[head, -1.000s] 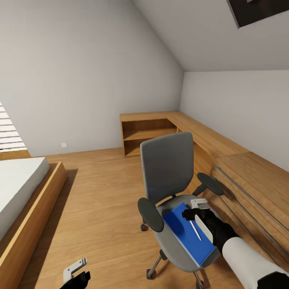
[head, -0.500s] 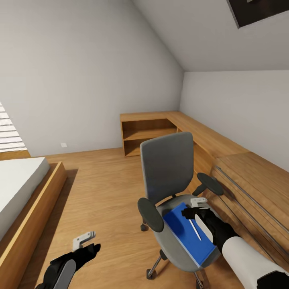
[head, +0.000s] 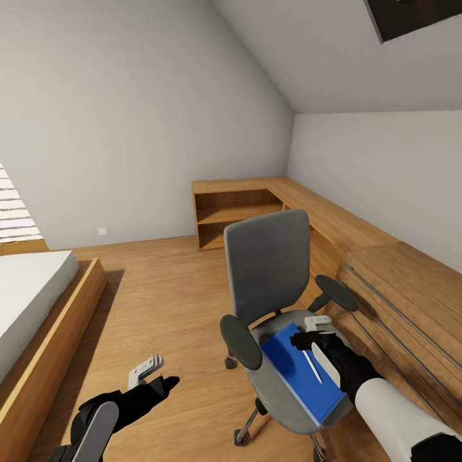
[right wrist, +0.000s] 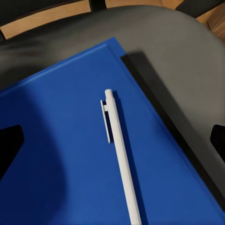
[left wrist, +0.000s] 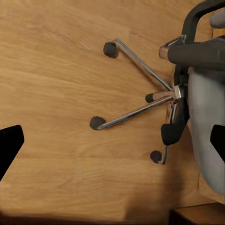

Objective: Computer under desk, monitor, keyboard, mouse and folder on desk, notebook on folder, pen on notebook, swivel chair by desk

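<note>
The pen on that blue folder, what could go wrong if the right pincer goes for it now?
The pen lies loose and flat on the folder, so the open right pincer might nudge it off. The swivel chair stands on castors and may roll if pushed.

Left arm: matte black casing with a pale grey oval panel set into the forearm (head: 96, 427). It is ended by a black wrist block, from which the left claw (head: 149, 370) with light grey, angular metal fingers is carried.

Right arm: glossy white cylindrical forearm shell (head: 394, 417), met by a black segment at the lower edge. A black, glove-like wrist housing is seen ahead of the shell. The right claw (head: 319, 325) is fitted with pale grey finger plates.

Wrist views: dark, flat-edged fingertips (right wrist: 10, 143) are seen at both borders.
</note>
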`<state>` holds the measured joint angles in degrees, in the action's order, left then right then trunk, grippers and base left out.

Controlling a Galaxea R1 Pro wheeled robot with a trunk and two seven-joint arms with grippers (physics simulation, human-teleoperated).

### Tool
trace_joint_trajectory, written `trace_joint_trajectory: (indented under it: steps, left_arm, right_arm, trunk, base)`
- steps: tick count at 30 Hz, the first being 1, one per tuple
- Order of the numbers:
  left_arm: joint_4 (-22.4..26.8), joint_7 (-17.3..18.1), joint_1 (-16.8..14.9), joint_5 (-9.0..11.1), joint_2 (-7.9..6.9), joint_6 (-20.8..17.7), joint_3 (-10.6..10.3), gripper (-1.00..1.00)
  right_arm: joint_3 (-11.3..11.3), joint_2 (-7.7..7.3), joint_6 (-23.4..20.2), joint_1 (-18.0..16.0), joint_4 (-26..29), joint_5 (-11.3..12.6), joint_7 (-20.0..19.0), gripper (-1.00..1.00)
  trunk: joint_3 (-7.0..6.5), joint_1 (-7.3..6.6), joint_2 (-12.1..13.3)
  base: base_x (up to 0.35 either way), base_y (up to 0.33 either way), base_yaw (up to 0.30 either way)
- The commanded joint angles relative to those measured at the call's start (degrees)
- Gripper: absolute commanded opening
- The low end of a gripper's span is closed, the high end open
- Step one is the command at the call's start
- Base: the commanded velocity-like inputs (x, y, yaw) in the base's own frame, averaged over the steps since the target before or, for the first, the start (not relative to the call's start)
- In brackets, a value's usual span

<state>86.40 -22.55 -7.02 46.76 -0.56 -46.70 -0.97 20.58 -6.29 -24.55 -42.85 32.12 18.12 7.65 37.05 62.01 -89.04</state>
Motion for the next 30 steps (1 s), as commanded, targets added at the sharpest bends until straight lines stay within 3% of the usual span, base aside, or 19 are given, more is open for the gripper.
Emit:
trace_joint_trajectory:
  steps: [1,18,25,29,30]
  left_arm:
    - [-0.1,-0.6,0.0,0.7,-0.08,0.0,-0.1,1.0]
    - [-1.9,-0.8,0.0,1.0,-0.4,0.4,0.9,1.0]
    - [-2.7,-0.7,0.0,0.9,-0.36,0.4,2.0,1.0]
    - [-2.7,-0.7,0.0,0.9,-0.33,0.4,2.1,1.0]
    - [-2.7,-0.7,0.0,0.9,-0.33,0.4,2.1,1.0]
  right_arm:
    - [0.5,-0.09,-0.2,-0.1,0.1,0.6,0.5,1.0]
    - [0.1,-0.28,-0.1,0.0,1.1,0.8,0.6,1.0]
    - [-0.1,-0.38,-0.6,0.0,3.5,0.9,0.7,1.0]
    - [-1.1,-0.45,-1.4,0.0,3.7,0.9,0.8,1.0]
    - [-2.5,-0.47,-2.3,0.0,3.8,0.9,0.8,1.0]
  trunk:
    - [0.24,0.22,-0.4]
    - [3.29,3.96,-7.3]
    - [3.29,3.96,-7.3]
    - [3.29,3.96,-7.3]
    - [3.29,3.96,-7.3]
  base:
    - [0.0,0.0,0.0]
    - [0.0,0.0,0.0]
    - [0.0,0.0,0.0]
    - [0.0,0.0,0.0]
    - [0.0,0.0,0.0]
